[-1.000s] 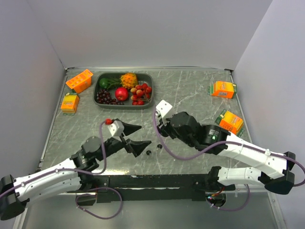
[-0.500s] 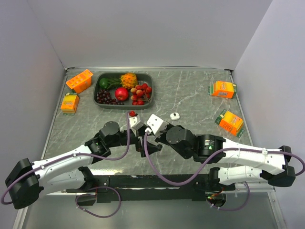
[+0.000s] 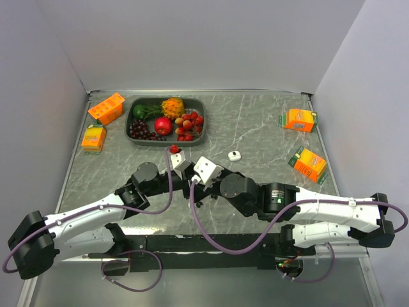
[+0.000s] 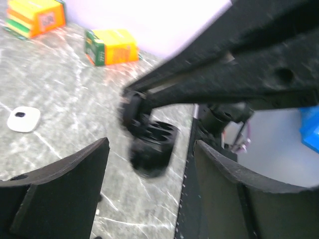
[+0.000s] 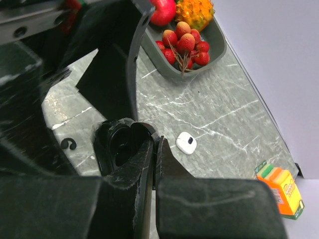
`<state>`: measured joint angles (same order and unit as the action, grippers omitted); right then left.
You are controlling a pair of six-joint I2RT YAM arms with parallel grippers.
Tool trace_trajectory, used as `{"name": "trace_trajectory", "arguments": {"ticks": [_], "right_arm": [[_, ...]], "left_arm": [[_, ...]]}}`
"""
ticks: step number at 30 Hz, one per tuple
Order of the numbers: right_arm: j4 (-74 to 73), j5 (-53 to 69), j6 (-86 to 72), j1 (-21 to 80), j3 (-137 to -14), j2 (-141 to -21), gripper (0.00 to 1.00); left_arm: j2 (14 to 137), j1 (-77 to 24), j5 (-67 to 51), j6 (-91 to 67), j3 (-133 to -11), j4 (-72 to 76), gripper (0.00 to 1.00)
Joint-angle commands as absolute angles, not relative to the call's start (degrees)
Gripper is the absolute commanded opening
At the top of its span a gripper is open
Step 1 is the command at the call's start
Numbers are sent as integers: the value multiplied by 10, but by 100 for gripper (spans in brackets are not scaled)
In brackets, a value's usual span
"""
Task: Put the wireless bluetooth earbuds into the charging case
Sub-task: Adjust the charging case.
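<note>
A tray (image 3: 193, 104) of fruit sits far left on the table (image 3: 255, 128), with one box (image 3: 106, 107) behind another (image 3: 94, 137) to its left. Two more boxes (image 3: 300, 119) (image 3: 308, 164) lie far right. A case (image 3: 234, 155) lies mid-table. Before the tray, a second case (image 5: 122, 144) sits pinched in the right gripper (image 5: 153, 149), between the left gripper's (image 4: 152, 144) spread fingers, an earbud (image 5: 69, 144) just beside it

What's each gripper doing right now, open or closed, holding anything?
Left gripper: open, holding nothing.
Right gripper: closed on the rim of the black charging case.
</note>
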<state>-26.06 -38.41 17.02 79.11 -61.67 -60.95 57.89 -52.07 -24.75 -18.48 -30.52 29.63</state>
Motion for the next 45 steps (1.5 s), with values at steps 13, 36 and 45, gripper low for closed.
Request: {"name": "trace_trajectory", "arguments": {"ticks": [13, 36, 45], "right_arm": [[-241, -404, 163, 808, -620, -610, 0], [-243, -389, 158, 820, -632, -608, 0], [-244, -389, 147, 820, -635, -603, 0]], "left_arm": [[567, -512, -234, -178, -286, 360, 53], [558, -512, -226, -171, -280, 354, 46], [556, -512, -243, -173, -264, 380, 1]]}}
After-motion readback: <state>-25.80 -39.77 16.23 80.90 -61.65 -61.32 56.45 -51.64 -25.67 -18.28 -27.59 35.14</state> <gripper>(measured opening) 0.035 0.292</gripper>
